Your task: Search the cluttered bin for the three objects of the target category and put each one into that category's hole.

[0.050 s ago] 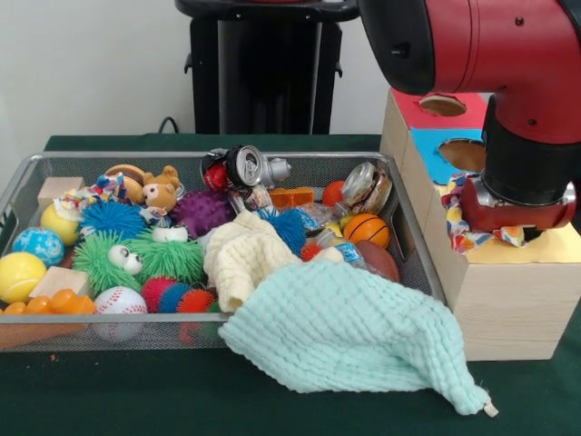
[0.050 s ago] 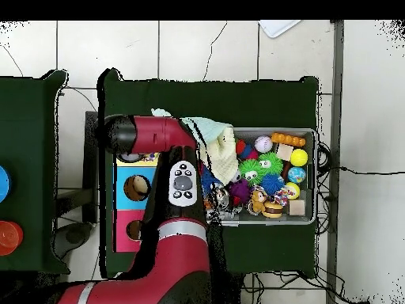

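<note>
Sitting on a dark green table (image 1: 109, 391), a wire mesh bin (image 1: 27, 177) is packed with toys and cloth. At its left end lie a yellow ball (image 1: 18, 275), a blue speckled ball (image 1: 38, 245) and a wooden block (image 1: 56, 190) in the far corner. Just right of these are a blue spiky ball (image 1: 113, 218), a green spiky toy with googly eyes (image 1: 136, 259), a baseball (image 1: 120, 301) at the near wall and a small teddy bear (image 1: 162, 191) farther back. A purple spiky ball (image 1: 201, 212) sits near the middle, with a crushed drink can (image 1: 243, 167) behind it against the far wall. A cream knitted cloth (image 1: 241, 256) lies in the middle of the bin. A pale mint towel (image 1: 349, 334) spills over the near wall onto the table. A small basketball (image 1: 366, 230) rests toward the right end.

Right of the bin, touching it or just beside it, stands a wooden box (image 1: 508, 313) whose top has coloured panels with holes; a round hole in the red panel (image 1: 442, 105) is farthest, a blue panel hole (image 1: 463, 154) is nearer, and the yellow panel (image 1: 545, 245) is nearest. The red and black arm comes down over the yellow panel, and the gripper (image 1: 517, 222) has a multicoloured patterned cloth (image 1: 463, 227) bunched around its end, on the box top. The arm's bulk hides the fingers, so I cannot tell whether they are apart, together or clamped on the cloth. From overhead, the arm (image 2: 178, 186) covers the nearest part of the box.
</note>
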Action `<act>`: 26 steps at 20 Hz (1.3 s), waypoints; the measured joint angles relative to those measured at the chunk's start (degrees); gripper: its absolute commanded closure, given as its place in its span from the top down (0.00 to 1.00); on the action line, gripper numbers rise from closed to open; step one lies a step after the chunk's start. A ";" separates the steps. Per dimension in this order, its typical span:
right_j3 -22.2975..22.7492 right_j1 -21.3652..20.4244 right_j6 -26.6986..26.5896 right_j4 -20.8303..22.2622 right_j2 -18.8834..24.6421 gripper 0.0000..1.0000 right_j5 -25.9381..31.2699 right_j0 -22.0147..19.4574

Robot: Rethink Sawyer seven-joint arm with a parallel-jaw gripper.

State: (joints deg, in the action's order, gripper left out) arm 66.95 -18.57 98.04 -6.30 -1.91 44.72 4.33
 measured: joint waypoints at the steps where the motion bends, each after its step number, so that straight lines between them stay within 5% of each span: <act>1: -0.04 -0.07 0.00 0.00 -0.08 1.00 0.28 0.06; 14: -3.81 -4.93 0.00 0.27 -1.18 1.00 16.83 0.27; 26: -5.06 -9.65 0.00 0.49 -1.18 1.00 18.49 -2.17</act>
State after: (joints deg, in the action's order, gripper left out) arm 61.89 -28.22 98.04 -5.81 -3.09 63.21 2.16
